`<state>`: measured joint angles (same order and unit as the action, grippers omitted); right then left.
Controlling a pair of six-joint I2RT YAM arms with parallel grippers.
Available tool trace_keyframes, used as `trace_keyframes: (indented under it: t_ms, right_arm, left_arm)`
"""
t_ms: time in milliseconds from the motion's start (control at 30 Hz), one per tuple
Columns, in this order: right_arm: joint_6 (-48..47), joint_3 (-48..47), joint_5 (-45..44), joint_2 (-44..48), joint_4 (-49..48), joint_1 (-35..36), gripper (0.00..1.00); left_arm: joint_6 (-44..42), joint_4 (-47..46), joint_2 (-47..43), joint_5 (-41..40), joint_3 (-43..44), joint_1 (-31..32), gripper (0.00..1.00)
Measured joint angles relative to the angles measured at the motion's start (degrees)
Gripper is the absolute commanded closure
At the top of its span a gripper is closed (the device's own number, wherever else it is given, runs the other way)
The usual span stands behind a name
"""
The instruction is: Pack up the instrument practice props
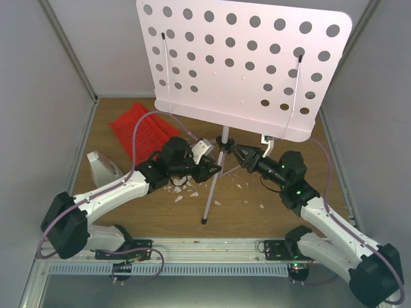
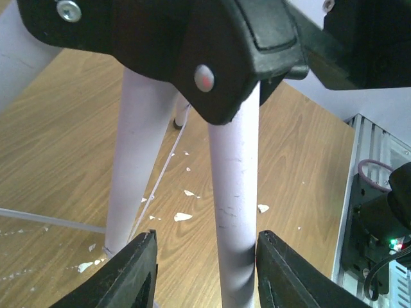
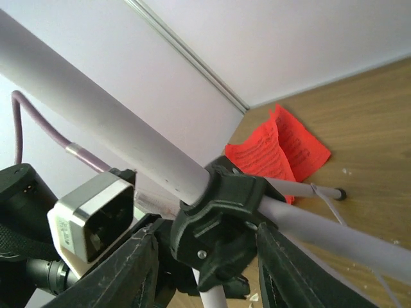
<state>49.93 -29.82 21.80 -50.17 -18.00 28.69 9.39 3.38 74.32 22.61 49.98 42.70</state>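
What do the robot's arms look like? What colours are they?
The left arm and right arm have white segments and chunky black joints. A purple cable loops along each. The left gripper and right gripper are black, with two flat fingers. Small green lights glow on the right arm.

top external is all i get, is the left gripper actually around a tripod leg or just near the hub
Observer: The left wrist view shows a white tripod leg standing between the left gripper fingers. It is close to one finger, and the table shows between it and the other, so it is not clamped.
Operator: ok and the right one, what's it lined up on
Observer: In the right wrist view, the black hub where the legs meet sits between the right gripper fingers. The jaws are open, with a gap visible on one side.
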Motion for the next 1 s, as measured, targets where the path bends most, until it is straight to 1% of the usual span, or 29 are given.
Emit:
trace_keyframes:
  t_ms: [67, 100, 200, 300, 333, 367, 400, 433, 533, 600, 733, 900, 1000]
  right_arm:
    - [-0.9, -0.8, 0.3, -0.3, 0.0, 0.0, 0.59]
    - [-1.4, -1.1, 0.3, -0.5, 0.1, 0.0, 0.61]
    - [-2.3, -1.5, 0.7, -1.5, 0.1, 0.0, 0.62]
    - [-2.7, -1.9, 1.0, -2.0, 0.3, 0.0, 0.6]
    - [-2.8, -1.9, 1.0, -2.0, 0.4, 0.0, 0.59]
    - [-2.8, -1.9, 1.0, -2.0, 0.4, 0.0, 0.56]
    - [-2.8, -1.9, 1.0, -1.9, 0.5, 0.0, 0.51]
    - [-2.8, -1.9, 1.0, -1.9, 0.7, 0.0, 0.5]
    - [-2.8, -1.9, 0.8, -1.9, 1.8, 0.0, 0.5]
    - [-2.7, -1.9, 0.5, -1.6, 2.8, 0.0, 0.52]
    - [-2.5, -1.8, 0.2, 0.2, 3.4, 0.0, 0.55]
    - [-1.2, -1.7, 0.2, 2.3, 3.3, 0.0, 0.55]
    - [0.0, -1.5, 0.1, 2.4, 3.1, 0.0, 0.53]
  left_arm:
    - [0.0, 0.4, 0.5, 0.1, 0.4, 0.0, 0.66]
    - [0.0, 0.5, 0.5, 0.3, 0.5, 0.0, 0.67]
    - [-0.4, 0.5, 0.6, 0.7, 0.6, 0.0, 0.67]
    - [-0.8, 0.7, 0.8, 0.7, 0.7, 0.0, 0.61]
    - [-1.0, 0.7, 1.0, 0.8, 0.7, 0.0, 0.6]
    - [-1.1, 0.7, 1.3, 0.9, 0.8, 0.0, 0.59]
    - [-1.3, 0.7, 1.6, 1.0, 0.8, 0.0, 0.59]
    - [-1.3, 0.8, 1.9, 1.2, 0.9, 0.0, 0.59]
    - [-1.6, 1.0, 2.4, 1.6, 0.9, 0.0, 0.66]
    - [-1.8, 1.0, 2.4, 1.7, 0.9, 0.0, 0.72]
    - [-2.5, 1.4, 2.4, 3.0, 1.1, 0.0, 0.81]
    - [-1.8, 2.3, 2.6, 3.8, 1.7, 0.0, 0.9]
    - [-0.9, 2.3, 2.6, 3.8, 1.7, 0.0, 0.95]
